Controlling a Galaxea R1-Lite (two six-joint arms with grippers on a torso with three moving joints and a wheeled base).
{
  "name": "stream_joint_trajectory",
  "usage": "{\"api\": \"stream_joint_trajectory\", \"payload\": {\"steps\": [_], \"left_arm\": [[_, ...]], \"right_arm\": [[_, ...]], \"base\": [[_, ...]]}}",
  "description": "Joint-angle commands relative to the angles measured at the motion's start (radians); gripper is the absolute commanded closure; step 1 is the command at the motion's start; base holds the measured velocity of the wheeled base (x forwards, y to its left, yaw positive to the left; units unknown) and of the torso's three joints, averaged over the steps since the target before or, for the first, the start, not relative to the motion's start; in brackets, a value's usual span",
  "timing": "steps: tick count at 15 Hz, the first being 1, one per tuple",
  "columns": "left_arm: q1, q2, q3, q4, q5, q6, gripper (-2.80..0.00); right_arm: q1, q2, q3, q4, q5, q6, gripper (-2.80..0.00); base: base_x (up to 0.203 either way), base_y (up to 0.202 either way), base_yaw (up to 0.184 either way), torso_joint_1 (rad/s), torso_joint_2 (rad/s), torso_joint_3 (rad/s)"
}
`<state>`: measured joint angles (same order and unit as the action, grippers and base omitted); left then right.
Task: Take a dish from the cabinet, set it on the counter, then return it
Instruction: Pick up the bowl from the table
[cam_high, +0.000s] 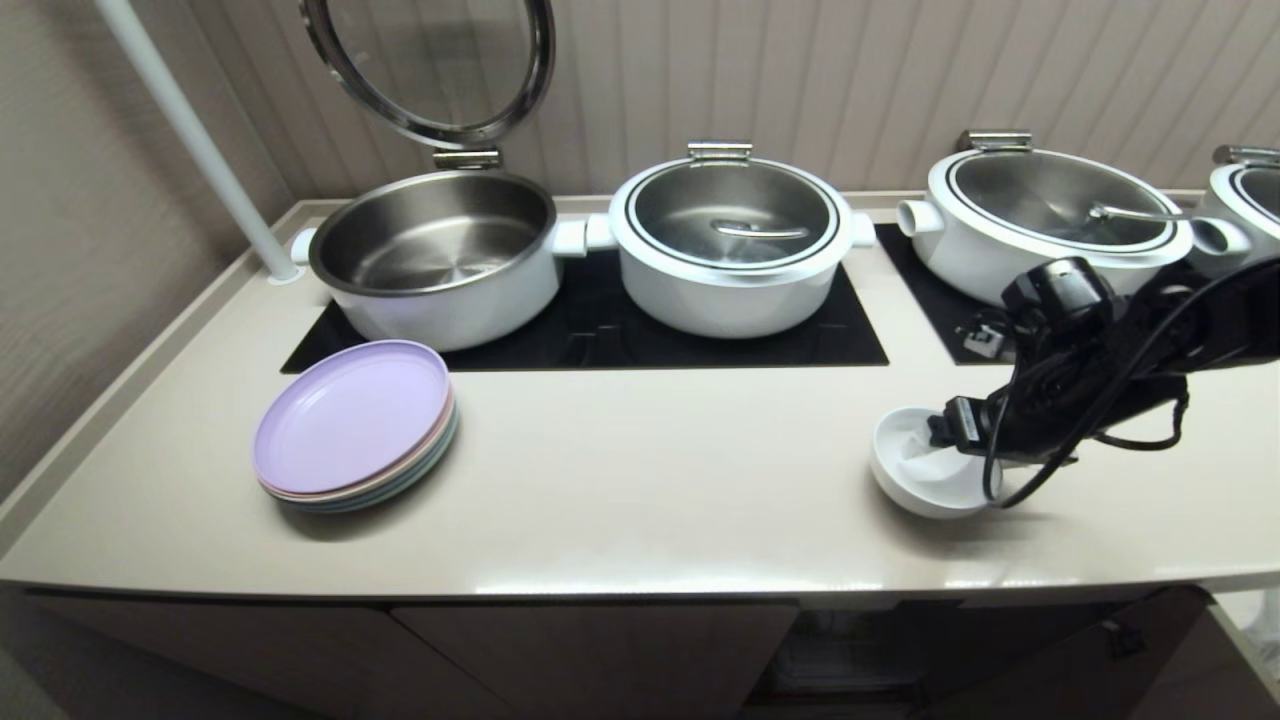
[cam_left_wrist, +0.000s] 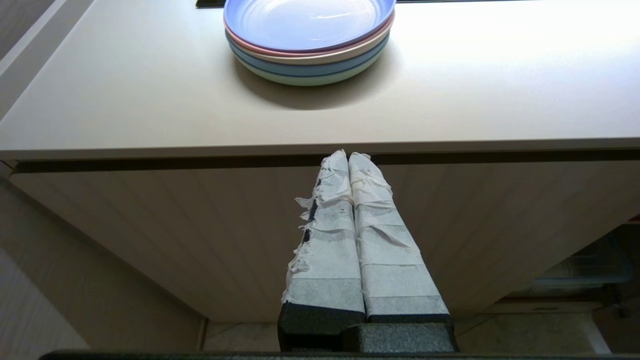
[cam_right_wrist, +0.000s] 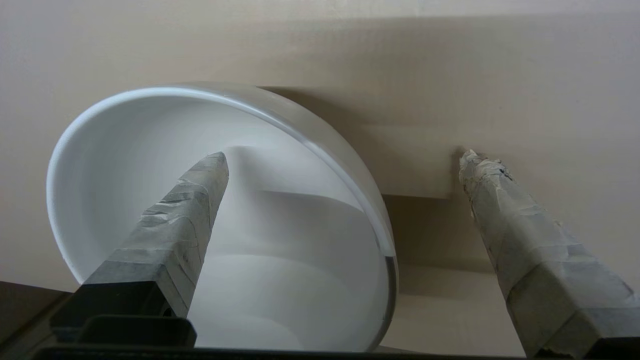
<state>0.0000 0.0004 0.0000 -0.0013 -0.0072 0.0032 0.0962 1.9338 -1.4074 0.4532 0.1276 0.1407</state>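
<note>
Straddling the bowl's (cam_right_wrist: 150, 200) rim, the right gripper (cam_right_wrist: 345, 160) stands spread wide, one finger inside, one outside, clamping nothing; the bowl sits on the counter (cam_high: 650, 480), seemingly placed there to be regrasped. The left gripper (cam_left_wrist: 350, 165), pressed together, idles below by the cabinet (cam_left_wrist: 150, 225).

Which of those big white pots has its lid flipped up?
The leftmost pot, behind the purple plates: its glass lid stands raised on its hinge, showing a bare steel inside. The others are covered.
</note>
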Motion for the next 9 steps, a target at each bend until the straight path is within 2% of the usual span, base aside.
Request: {"api": "stream_joint_trajectory", "payload": {"steps": [1,6,7,8,9], "left_arm": [[0.000,0.000,0.000,0.000,0.000,0.000,0.00],[0.000,0.000,0.000,0.000,0.000,0.000,0.00],[0.000,0.000,0.000,0.000,0.000,0.000,0.00],[0.000,0.000,0.000,0.000,0.000,0.000,0.00],[0.000,0.000,0.000,0.000,0.000,0.000,0.00]], "right_arm": [[0.000,0.004,-0.001,0.002,0.001,0.000,-2.80],[0.005,0.005,-0.001,0.001,0.001,0.016,-2.80],[0.005,0.006,-0.001,-0.002,0.001,0.016,-0.40],[0.005,0.009,0.000,-0.012,0.000,0.017,0.00],[0.005,0.014,-0.001,-0.026,0.000,0.024,0.00]], "base": [[0.000,0.000,0.000,0.000,0.00,0.000],[0.000,0.000,0.000,0.000,0.00,0.000],[0.000,0.000,0.000,0.000,0.00,0.000],[0.000,0.000,0.000,0.000,0.00,0.000],[0.000,0.000,0.000,0.000,0.00,0.000]]}}
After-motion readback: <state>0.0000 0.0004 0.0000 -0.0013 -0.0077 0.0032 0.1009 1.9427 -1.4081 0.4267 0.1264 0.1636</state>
